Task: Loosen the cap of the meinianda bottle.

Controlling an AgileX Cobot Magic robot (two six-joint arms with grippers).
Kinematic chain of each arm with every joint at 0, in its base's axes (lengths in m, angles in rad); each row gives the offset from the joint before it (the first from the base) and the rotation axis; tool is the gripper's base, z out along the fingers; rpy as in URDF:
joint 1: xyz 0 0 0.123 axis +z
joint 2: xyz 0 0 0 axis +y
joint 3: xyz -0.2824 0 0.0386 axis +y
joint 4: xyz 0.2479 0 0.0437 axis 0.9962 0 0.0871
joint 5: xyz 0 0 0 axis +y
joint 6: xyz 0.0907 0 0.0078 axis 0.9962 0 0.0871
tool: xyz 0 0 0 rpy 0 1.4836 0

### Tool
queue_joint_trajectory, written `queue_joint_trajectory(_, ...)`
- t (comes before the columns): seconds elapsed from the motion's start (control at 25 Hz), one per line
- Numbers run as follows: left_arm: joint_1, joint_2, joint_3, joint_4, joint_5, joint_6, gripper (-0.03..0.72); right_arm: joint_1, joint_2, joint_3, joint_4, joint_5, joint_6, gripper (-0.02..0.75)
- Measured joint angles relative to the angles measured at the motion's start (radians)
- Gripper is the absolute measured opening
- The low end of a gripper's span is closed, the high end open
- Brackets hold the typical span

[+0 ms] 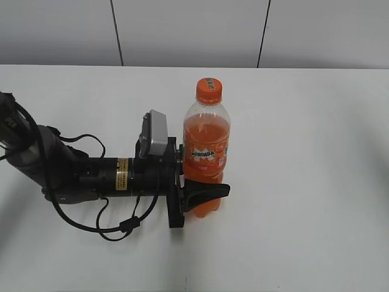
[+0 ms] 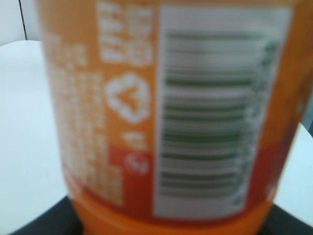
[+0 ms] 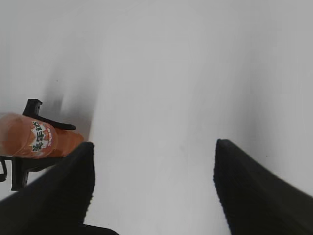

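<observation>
The meinianda bottle point(image 1: 206, 152) stands upright on the white table, full of orange liquid, with its orange cap point(image 1: 208, 90) on top. My left gripper point(image 1: 205, 190) reaches in from the left and is shut on the bottle's lower body, below the label band. In the left wrist view the bottle's label and barcode point(image 2: 195, 112) fill the frame, blurred. My right gripper point(image 3: 154, 166) is open and empty over bare table, far from the bottle. The bottle shows at the left edge of the right wrist view point(image 3: 39, 139); the cap is out of that view.
The white table point(image 1: 304, 182) extends right of and in front of the bottle. The left arm and its cables point(image 1: 73, 176) lie across the table's left side. A grey panelled wall point(image 1: 188, 30) runs behind the table. The right arm is out of the exterior view.
</observation>
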Motion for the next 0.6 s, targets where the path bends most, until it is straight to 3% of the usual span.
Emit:
queue_joint_trajectory(0.2,0.000,0.000,0.000,-0.006,0.000,0.000,0.389,0.069,0.113,-0.045,-0.025,0.002,0.051,0.566)
queue_joint_trajectory(0.44,0.000,0.000,0.000,-0.014,0.001,0.000,0.389,0.358,0.271,-0.155,-0.154,0.003,0.142,0.566)
queue_joint_trajectory(0.6,-0.001,0.000,0.000,-0.017,0.002,0.001,0.389,0.511,0.389,-0.275,-0.177,0.003,0.175,0.566)
